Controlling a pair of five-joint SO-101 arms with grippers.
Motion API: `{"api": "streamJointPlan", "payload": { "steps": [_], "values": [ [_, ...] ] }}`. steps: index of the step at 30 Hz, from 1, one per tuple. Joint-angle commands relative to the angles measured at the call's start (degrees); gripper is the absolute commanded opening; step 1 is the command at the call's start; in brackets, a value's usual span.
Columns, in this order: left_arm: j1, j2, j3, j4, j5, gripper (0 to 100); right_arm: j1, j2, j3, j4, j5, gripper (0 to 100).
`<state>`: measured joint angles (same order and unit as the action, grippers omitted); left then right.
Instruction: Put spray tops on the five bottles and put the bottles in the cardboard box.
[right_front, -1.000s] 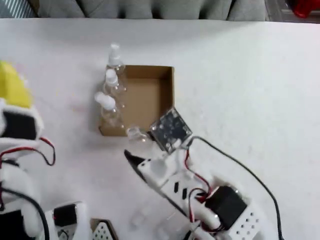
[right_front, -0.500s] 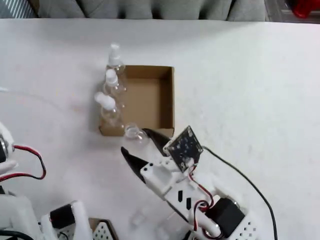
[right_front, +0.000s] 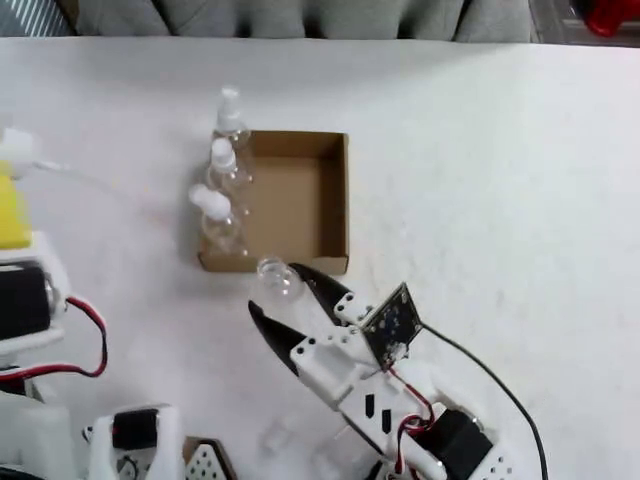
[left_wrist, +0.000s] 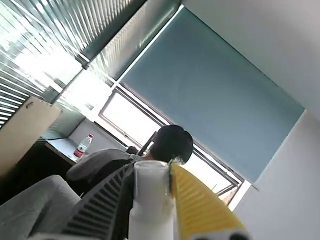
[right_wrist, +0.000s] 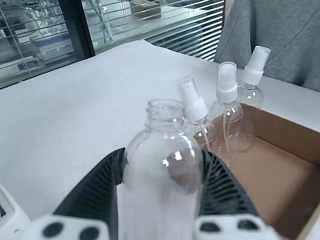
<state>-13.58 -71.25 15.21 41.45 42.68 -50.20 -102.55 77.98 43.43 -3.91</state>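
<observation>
My right gripper (right_front: 272, 287) is shut on a clear bottle (right_front: 276, 276) with an open neck, just in front of the cardboard box (right_front: 335, 200). In the right wrist view the black fingers (right_wrist: 102, 185) hug both sides of this bottle (right_wrist: 162, 160). Three bottles with spray tops (right_front: 222, 165) stand in a row inside the box's left wall, also visible as the capped bottles (right_wrist: 227, 100). At the table's left edge my left gripper (right_front: 14, 175) is shut on a white spray top (right_front: 16, 148) with its thin tube trailing right. The left wrist view has the spray top (left_wrist: 150, 200) between a yellow and a grey finger.
The box interior (right_wrist: 260, 175) holds only the three bottles with spray tops. Small clear parts (right_front: 275, 437) lie near the front edge beside the right arm's base. A grey sofa runs along the far side. Open table lies right of the box.
The right gripper has drawn back a little from the box and turned its wrist, keeping the bottle. The left gripper swung out of sight, then returned at the left edge with the spray top.
</observation>
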Motion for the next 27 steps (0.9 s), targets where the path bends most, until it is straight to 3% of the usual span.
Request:
{"api": "streamJointPlan", "payload": {
  "steps": [1, 4, 14, 19, 27],
  "values": [
    [4.18, 0.57, -2.46, -2.11, 1.14, 2, -0.48, -0.31, -0.53, -1.01, -0.18, 1.7],
    [7.16, 1.01, -1.14, -2.64, 2.11, 2, -0.48, -0.31, -0.53, -0.84, -0.18, 1.7],
    [18.51, 2.42, 16.62, -22.86, -4.22, 2, -0.48, -0.31, -0.53, -0.75, -0.18, 1.7],
    [22.64, 6.81, 18.2, -24.18, -4.4, 2, -0.31, -0.31, -0.44, -0.75, -0.18, 1.7],
    [22.64, 8.22, 20.66, -24.62, -4.4, 2, -0.22, -0.31, -0.44, -0.75, -0.18, 1.6]
  ]
}}
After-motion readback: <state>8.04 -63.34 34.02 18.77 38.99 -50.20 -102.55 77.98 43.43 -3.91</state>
